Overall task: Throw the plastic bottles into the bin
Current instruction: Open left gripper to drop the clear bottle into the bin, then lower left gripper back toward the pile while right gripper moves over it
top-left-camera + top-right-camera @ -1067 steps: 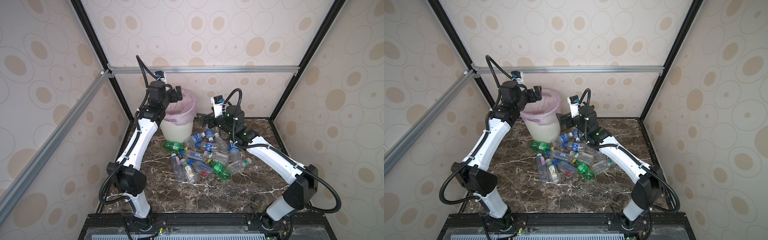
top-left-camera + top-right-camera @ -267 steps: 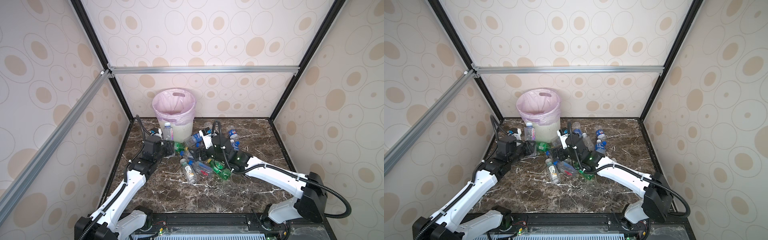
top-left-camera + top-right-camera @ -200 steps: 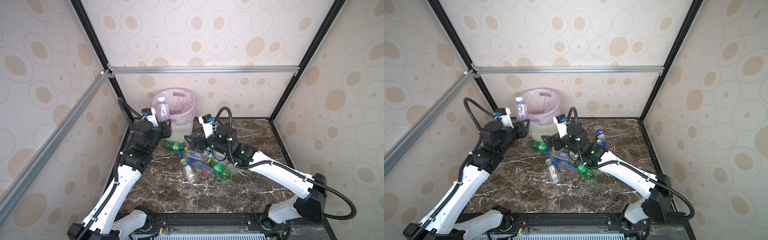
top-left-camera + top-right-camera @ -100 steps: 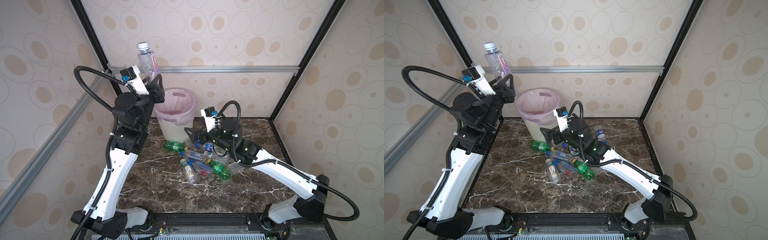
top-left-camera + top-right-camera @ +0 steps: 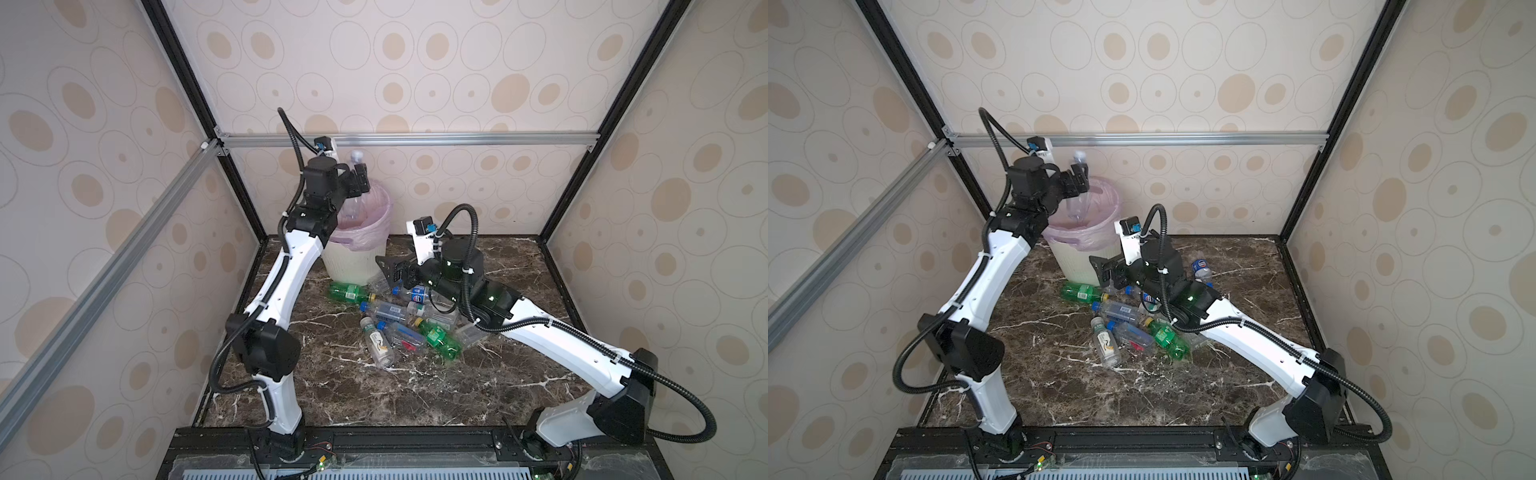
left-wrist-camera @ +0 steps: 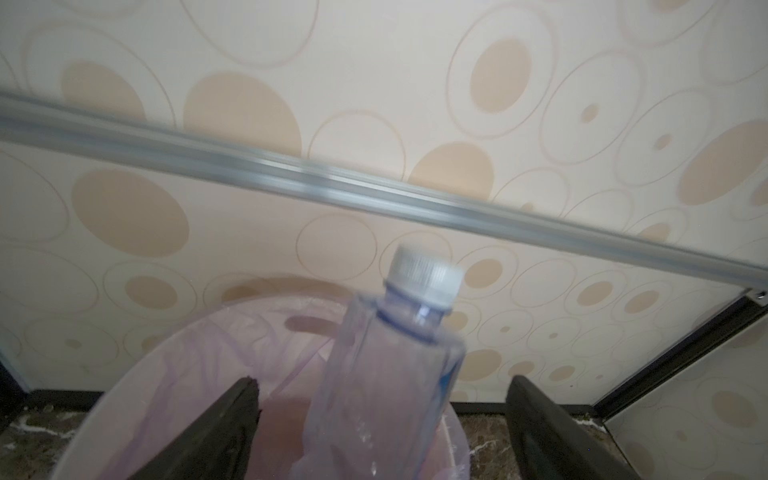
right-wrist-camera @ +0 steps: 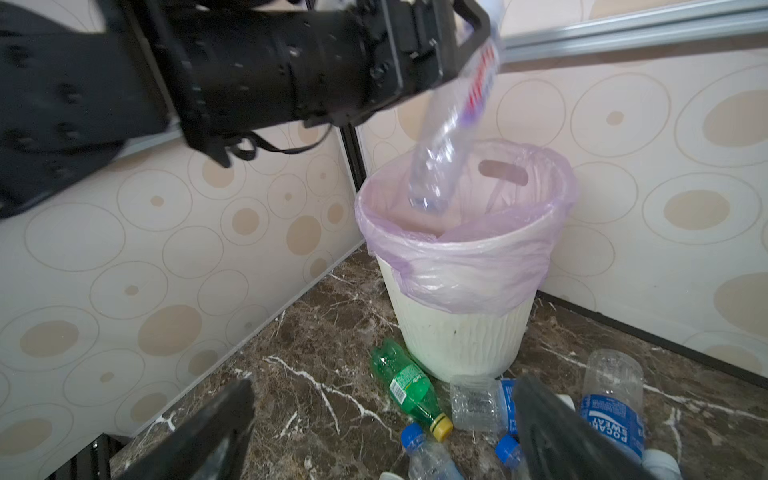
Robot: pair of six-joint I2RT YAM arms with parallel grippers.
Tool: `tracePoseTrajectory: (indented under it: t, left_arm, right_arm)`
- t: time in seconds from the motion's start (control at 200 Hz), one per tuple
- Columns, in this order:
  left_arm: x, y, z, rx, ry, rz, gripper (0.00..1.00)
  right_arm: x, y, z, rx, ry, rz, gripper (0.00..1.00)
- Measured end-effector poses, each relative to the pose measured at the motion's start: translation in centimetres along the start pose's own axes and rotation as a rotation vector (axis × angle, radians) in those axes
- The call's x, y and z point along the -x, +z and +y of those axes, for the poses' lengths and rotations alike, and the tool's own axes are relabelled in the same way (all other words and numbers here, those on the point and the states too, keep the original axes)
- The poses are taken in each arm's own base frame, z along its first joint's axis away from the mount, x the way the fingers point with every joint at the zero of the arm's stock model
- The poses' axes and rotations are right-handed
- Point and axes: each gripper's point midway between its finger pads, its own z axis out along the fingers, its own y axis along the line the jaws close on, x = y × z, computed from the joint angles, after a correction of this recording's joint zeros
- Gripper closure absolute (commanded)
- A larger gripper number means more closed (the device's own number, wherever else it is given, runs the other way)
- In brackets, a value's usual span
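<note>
Lowered to bin, left gripper released its bottle; right gripper gapes near Pocari Sweat bottle.

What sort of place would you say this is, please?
Most likely a purpose-built robot test booth rather than a real room: wallpapered panels on a black-and-aluminium frame box in a marble-pattern tabletop, with two robot arms mounted along its front edge.
</note>
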Motion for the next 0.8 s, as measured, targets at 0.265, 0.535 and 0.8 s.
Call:
tracePoseTrajectory:
  t: [0.265, 0.535, 0.8]
  left_arm:
    - [-2.5, -1.4, 0.7, -0.001, -0.031, 0.109, 0.01]
    - [3.1, -6.7, -0.9, -0.064, -0.054, -0.024, 0.01]
    - [1.2, -6.2, -0.7, -0.067, -0.056, 0.019, 0.01]
  right_arm:
    - [-0.1, -0.7, -1.1, -0.028, 0.024, 0.001, 0.00]
    - [1.0, -1.6, -1.7, -0.047, 0.052, -0.027, 0.00]
    - [0.1, -1.5, -2.5, -0.070, 0.070, 0.000, 0.00]
